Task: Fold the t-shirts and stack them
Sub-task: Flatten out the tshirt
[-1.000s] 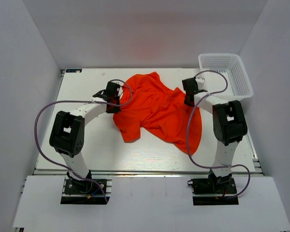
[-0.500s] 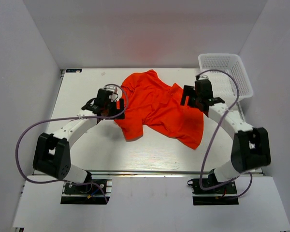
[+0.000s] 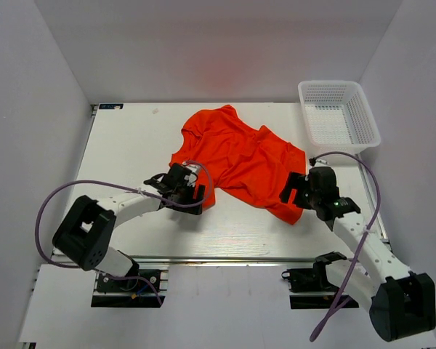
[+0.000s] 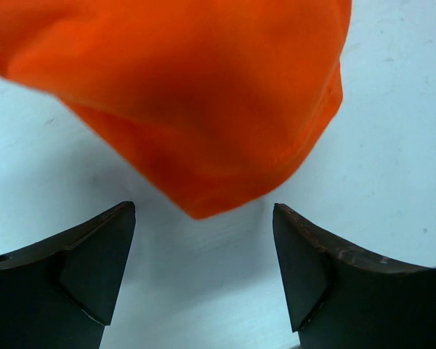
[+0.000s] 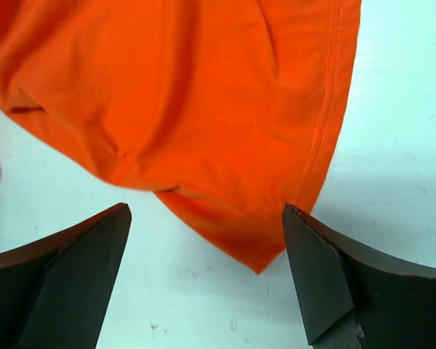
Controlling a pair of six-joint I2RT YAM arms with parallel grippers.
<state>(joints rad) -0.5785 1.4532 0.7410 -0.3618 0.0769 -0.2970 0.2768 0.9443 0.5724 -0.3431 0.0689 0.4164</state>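
Observation:
The bright orange-red t-shirt [image 3: 240,156] lies crumpled on the white table [image 3: 127,145], its neck toward the left. My left gripper [image 3: 196,193] is low at the shirt's near left corner, open. In the left wrist view the jaws [image 4: 203,208] stand wide, with a rounded fold of the t-shirt [image 4: 196,87] just ahead of them and nothing between the fingers. My right gripper [image 3: 293,195] is at the near right hem, also open. In the right wrist view its jaws [image 5: 205,209] frame the pointed hem corner of the t-shirt [image 5: 225,131] without touching it.
A white mesh basket [image 3: 334,83] stands at the far right corner of the table. Purple cables loop from both arms over the table's near part. Grey walls close in the left, right and back sides.
Both arms have drawn back from the shirt's far sides to its near corners. Both grippers were shut on the cloth and now stand open. The shirt has settled flatter and shifted slightly.

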